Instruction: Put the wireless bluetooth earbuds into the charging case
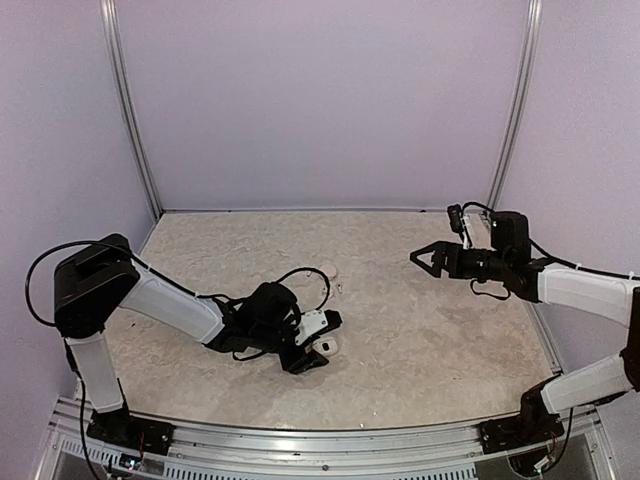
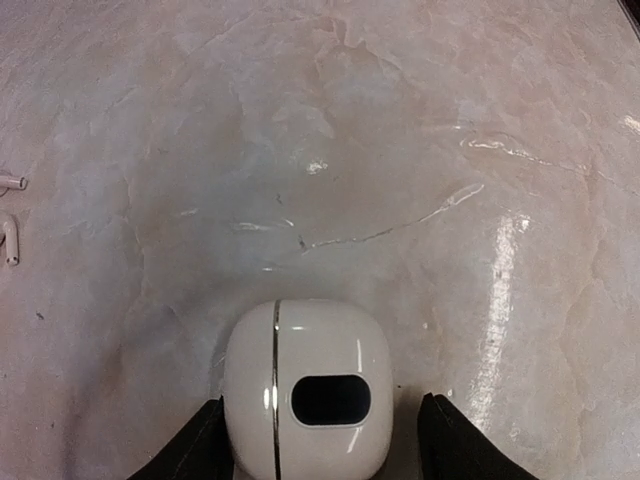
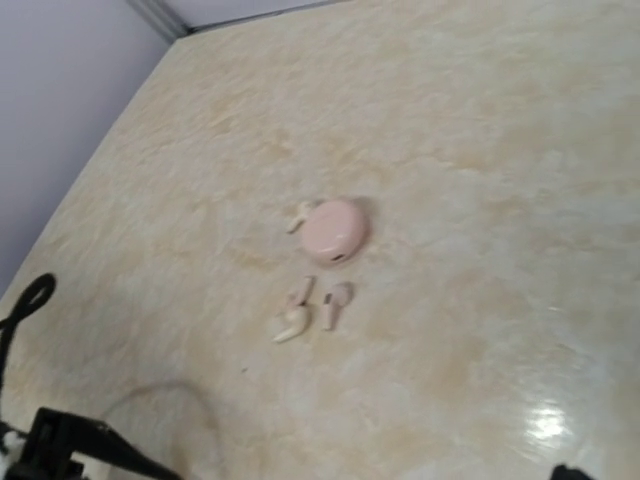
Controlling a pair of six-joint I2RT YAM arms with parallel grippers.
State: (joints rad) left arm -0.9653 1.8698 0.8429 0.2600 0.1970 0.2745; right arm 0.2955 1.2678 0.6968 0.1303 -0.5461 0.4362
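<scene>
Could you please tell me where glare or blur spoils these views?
Left wrist: sharp, with glare streaks on the table right of the charging case. Right wrist: soft and warm-tinted, blurring the earbuds. Top external: evenly lit, no glare.

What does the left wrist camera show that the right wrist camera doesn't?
Left wrist only: the closed charging case, flanked by the fingers of the left gripper. Right wrist only: a round puck and a black cable. Both: the marbled table and, probably, the earbuds, at the left wrist view's left edge and beside the puck.
</scene>
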